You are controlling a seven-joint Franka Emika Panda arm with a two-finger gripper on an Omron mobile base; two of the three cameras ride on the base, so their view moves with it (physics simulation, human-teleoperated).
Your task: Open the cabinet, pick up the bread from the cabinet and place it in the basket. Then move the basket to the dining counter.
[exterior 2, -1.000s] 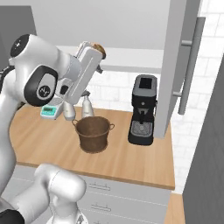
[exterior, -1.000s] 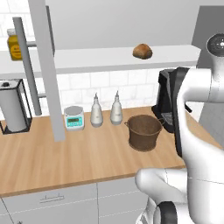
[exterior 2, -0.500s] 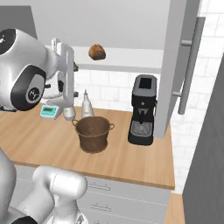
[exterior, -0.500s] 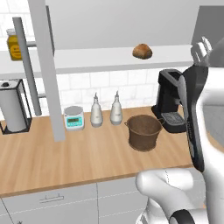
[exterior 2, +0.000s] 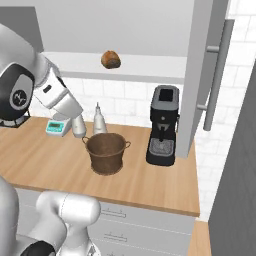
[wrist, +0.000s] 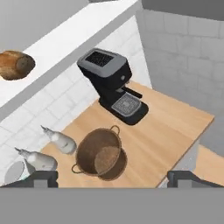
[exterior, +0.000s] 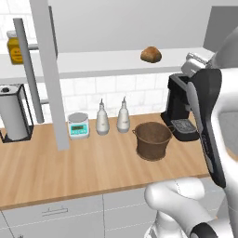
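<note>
The cabinet (exterior: 46, 74) stood open, both doors swung out, and the bread (exterior: 151, 54) lay on its white shelf, above and a little behind the basket (exterior: 153, 140). The basket sat upright and empty on the worktop (exterior: 83, 169), with the coffee machine (exterior: 179, 111) just beside it on one side and two white bottles (exterior: 111, 117) near it on the other; a small scale (exterior: 78, 125) stood beyond the bottles. In the hand view the gripper (wrist: 112, 178) looked down on the basket from well above, its two tips spread wide with nothing between them, and the bread showed at the upper left edge, far off the line between the tips. The step in hand looked to be the reach for the bread. To do it well, the hand should probably turn until the roll sits centred between the tips, then go in level with the shelf, under the cabinet top and between the open doors. The roll is rounded and would likely slide back if nudged, so the jaws should straddle its widest part before closing, with the tips kept just clear of the shelf.
</note>
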